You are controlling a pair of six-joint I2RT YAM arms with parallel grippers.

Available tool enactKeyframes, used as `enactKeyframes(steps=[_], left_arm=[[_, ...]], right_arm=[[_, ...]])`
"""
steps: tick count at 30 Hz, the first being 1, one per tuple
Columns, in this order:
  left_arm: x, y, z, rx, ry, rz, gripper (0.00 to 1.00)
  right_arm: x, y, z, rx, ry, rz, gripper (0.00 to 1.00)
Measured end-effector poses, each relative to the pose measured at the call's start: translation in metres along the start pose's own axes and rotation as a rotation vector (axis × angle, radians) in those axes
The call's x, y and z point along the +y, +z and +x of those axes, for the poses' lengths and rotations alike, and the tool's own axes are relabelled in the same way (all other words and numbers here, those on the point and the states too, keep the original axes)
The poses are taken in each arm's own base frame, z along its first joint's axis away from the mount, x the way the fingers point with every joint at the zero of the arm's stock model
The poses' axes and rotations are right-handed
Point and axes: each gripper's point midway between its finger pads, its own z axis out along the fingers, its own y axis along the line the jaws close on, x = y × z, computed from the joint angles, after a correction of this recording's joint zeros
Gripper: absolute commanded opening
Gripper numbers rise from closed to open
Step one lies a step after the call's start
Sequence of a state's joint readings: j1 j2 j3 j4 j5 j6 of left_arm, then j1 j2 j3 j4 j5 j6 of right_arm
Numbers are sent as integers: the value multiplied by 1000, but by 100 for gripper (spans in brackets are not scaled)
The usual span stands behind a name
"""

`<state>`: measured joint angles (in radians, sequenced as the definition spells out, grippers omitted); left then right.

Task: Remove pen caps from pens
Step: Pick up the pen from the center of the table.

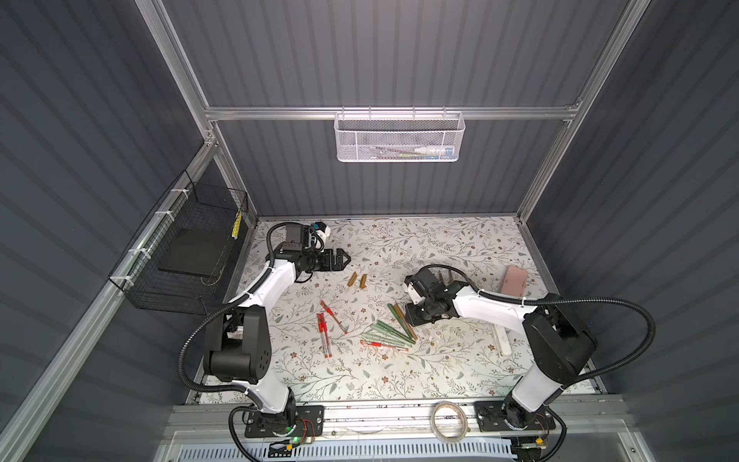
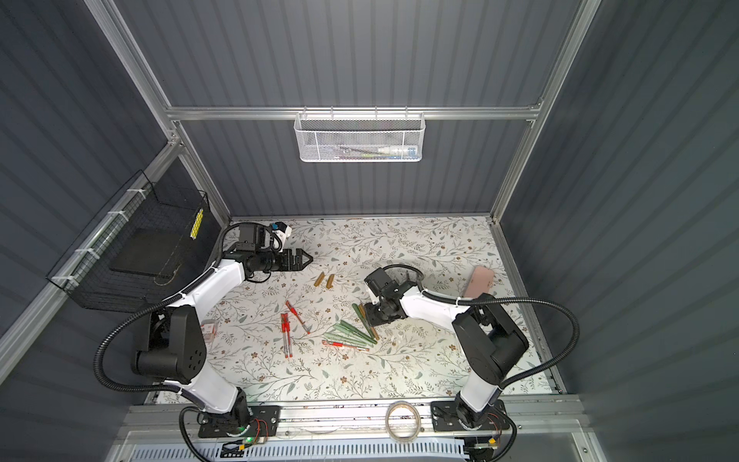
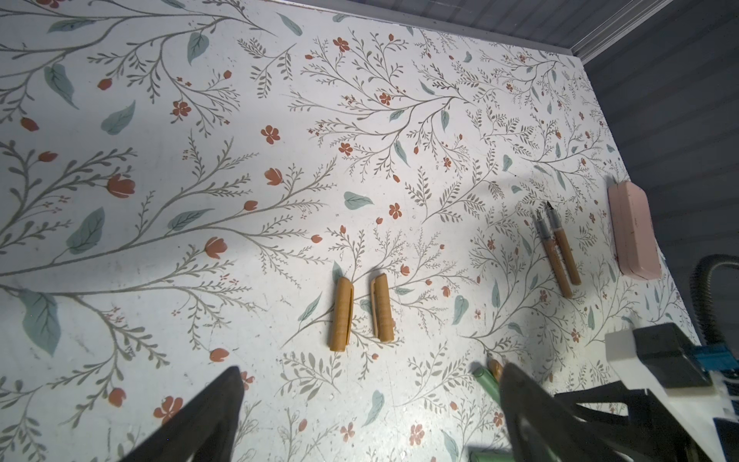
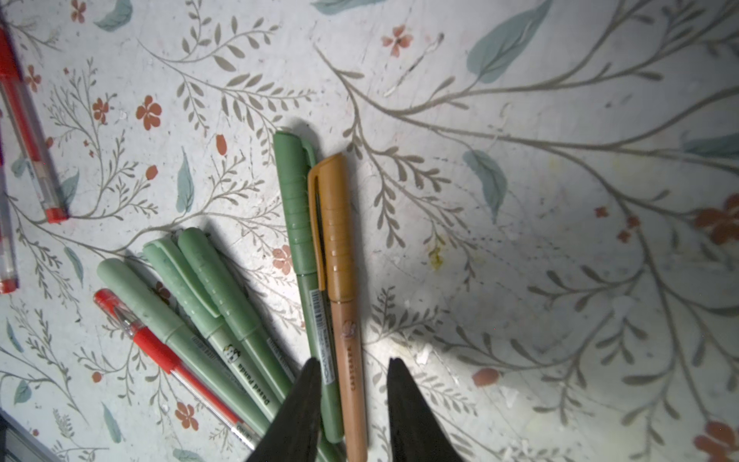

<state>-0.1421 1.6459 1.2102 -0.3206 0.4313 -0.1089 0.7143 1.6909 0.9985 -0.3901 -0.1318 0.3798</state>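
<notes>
Two loose gold-brown pen caps (image 1: pixel 358 280) (image 3: pixel 342 314) lie side by side ahead of my left gripper (image 1: pixel 346 259) (image 3: pixel 372 372), which hovers open and empty. Two uncapped gold-brown pens (image 3: pixel 560 252) lie farther right. My right gripper (image 1: pixel 416 317) (image 4: pixel 355 362) is low over the pile of pens. Its jaws stand a little apart, astride the barrel of a capped gold-brown pen (image 4: pixel 340 248), with a gap showing on one side. A capped green pen (image 4: pixel 298 224) lies against it. More capped green pens (image 4: pixel 208 288) (image 1: pixel 390 334) and red-capped clear pens (image 1: pixel 324 332) (image 4: pixel 160 352) lie alongside.
A pink case (image 1: pixel 514 280) (image 3: pixel 634 232) sits near the right wall, and a white flat bar (image 1: pixel 502 340) lies by the right arm. A tape roll (image 1: pixel 448 420) rests on the front rail. A black wire basket (image 1: pixel 188 256) hangs left, a white mesh basket (image 1: pixel 400 138) on the back wall.
</notes>
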Motion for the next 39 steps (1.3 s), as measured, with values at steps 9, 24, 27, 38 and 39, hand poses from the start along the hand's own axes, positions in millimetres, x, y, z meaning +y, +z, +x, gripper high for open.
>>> enactKeyframes(steps=[9,24,27,38,39], left_arm=[[0,0,0,0,0,0,100],[0,0,0,0,0,0,100],[0,0,0,0,0,0,100],[-5,0,-1,-1,-11,30,100],[-8,0,-1,-1,-13,45,100]], right_arm=[[-3,17,14,59,-6,23,26],[-6,21,9,48,-29,84,23],[-6,23,3,35,-37,112,18],[-25,18,-5,10,-19,201,10],[-27,16,-4,13,-15,206,10]])
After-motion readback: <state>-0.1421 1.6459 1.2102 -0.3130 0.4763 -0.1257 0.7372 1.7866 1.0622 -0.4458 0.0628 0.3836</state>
